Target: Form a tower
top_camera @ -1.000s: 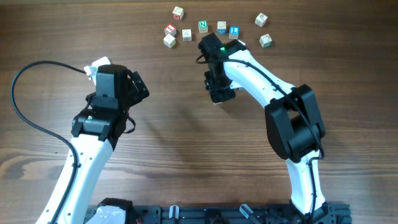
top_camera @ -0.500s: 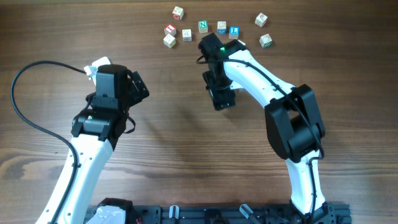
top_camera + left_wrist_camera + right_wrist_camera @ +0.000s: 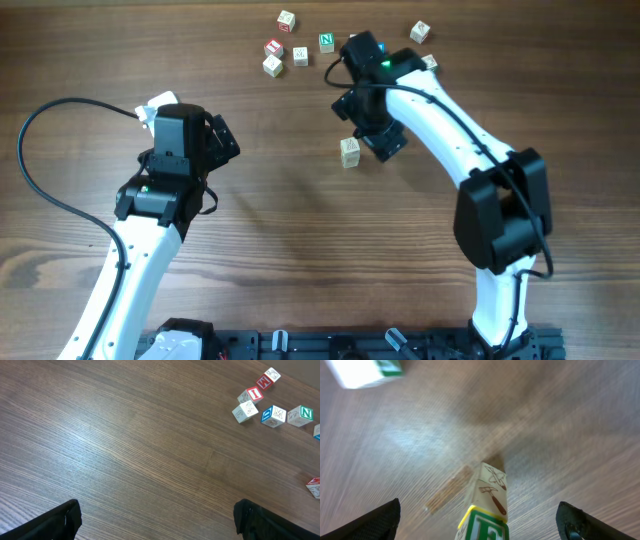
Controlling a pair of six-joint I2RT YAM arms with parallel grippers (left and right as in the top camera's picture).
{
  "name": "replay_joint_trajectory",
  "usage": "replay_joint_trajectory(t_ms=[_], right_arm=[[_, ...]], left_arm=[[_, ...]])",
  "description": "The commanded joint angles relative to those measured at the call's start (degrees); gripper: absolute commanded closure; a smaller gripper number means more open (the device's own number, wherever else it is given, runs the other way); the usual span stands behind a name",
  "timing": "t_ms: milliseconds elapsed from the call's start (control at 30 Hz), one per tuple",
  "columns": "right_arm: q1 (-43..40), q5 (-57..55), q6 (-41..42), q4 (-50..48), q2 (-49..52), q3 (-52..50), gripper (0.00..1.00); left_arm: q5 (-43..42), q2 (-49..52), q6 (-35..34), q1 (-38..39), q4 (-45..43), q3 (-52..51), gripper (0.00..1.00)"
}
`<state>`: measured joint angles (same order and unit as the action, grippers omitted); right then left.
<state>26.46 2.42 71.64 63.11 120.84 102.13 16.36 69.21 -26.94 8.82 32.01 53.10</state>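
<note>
Overhead view: a narrow stack of pale wooden alphabet cubes, the tower [image 3: 349, 151], stands on the dark brown wooden table [image 3: 280, 230] near its middle. It is just beside the right gripper [image 3: 384, 142], at the gripper's 8 o'clock and apart from it. A scatter of loose pale wooden letter cubes [image 3: 300, 56] lies toward 12 o'clock, among them a green N cube [image 3: 326, 42]. The left gripper [image 3: 222, 140] hangs toward 9 o'clock, well apart from the tower.

Left wrist view: the black fingertips [image 3: 55, 520] sit at the two bottom corners, jaws spread wide over bare table with nothing between them. Toward 2 o'clock lie a red M cube [image 3: 271, 375], a red I cube [image 3: 252, 394], a plain pale cube [image 3: 245, 411], a blue-lettered cube [image 3: 272, 414] and the green N cube.

Right wrist view: the jaws stand wide, one dark fingertip at each bottom corner. The tower [image 3: 487, 490] rises at 6 o'clock between them, touching neither. Its nearest cube shows a green F in a yellow frame, and the faces beyond carry tool drawings. A blurred white-and-green cube [image 3: 365, 370] lies at 11 o'clock.
</note>
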Motion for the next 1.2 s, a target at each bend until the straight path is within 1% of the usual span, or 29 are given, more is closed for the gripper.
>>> replay_joint_trajectory(t_ms=[0, 33, 67, 167, 267, 433, 500, 567, 633, 733, 867, 933, 1000, 1167], right_arm=[[-0.9, -0.3, -22.8, -0.4, -2.0, 0.5, 0.0], [-0.9, -0.2, -28.3, -0.1, -2.0, 0.5, 0.0], [-0.9, 0.3, -31.5, 0.0, -2.0, 0.5, 0.0], [-0.9, 0.7, -37.4, 0.3, -2.3, 1.1, 0.0], [-0.9, 5.6, -49.6, 0.5, -4.6, 1.2, 0.0], [-0.8, 7.1, -58.4, 3.9, -7.8, 1.2, 0.0], [-0.6, 7.1, -58.8, 6.7, -7.8, 1.2, 0.01], [-0.5, 7.1, -58.8, 7.5, -7.8, 2.1, 0.0], [-0.2, 6.6, -59.7, 9.9, -7.8, 6.2, 0.01], [0.9, 0.4, -59.4, 13.1, -7.8, 8.5, 0.01], [1.9, 0.4, -59.5, 12.5, -6.6, 8.5, 0.0], [3.8, 0.5, -59.7, 11.9, -4.0, 8.4, 0.0], [5.0, 0.5, -61.0, 11.8, -3.5, 8.4, 0.0], [5.1, 0.5, -61.0, 10.5, -1.0, 8.4, 0.0]], left_arm=[[-0.3, -0.4, -0.7, -0.4, 0.0, 0.3, 0.0], [-0.3, -0.4, -0.7, -0.4, 0.0, 0.3, 0.0], [-0.3, -0.4, -0.7, -0.4, 0.0, 0.3, 0.0], [-0.3, -0.4, -0.7, -0.4, 0.0, 0.3, 0.0], [-0.3, -0.4, -0.7, -0.4, 0.0, 0.3, 0.0], [-0.3, -0.4, -0.7, -0.4, 0.0, 0.3, 0.0], [-0.3, -0.4, -0.7, -0.4, 0.0, 0.3, 0.0], [-0.3, -0.4, -0.7, -0.4, 0.0, 0.3, 0.0], [-0.3, -0.4, -0.7, -0.4, 0.0, 0.3, 0.0], [-0.3, -0.4, -0.7, -0.4, 0.0, 0.3, 0.0], [-0.3, -0.4, -0.7, -0.4, 0.0, 0.3, 0.0], [-0.3, -0.4, -0.7, -0.4, 0.0, 0.3, 0.0], [-0.3, -0.4, -0.7, -0.4, 0.0, 0.3, 0.0], [-0.3, -0.4, -0.7, -0.4, 0.0, 0.3, 0.0]])
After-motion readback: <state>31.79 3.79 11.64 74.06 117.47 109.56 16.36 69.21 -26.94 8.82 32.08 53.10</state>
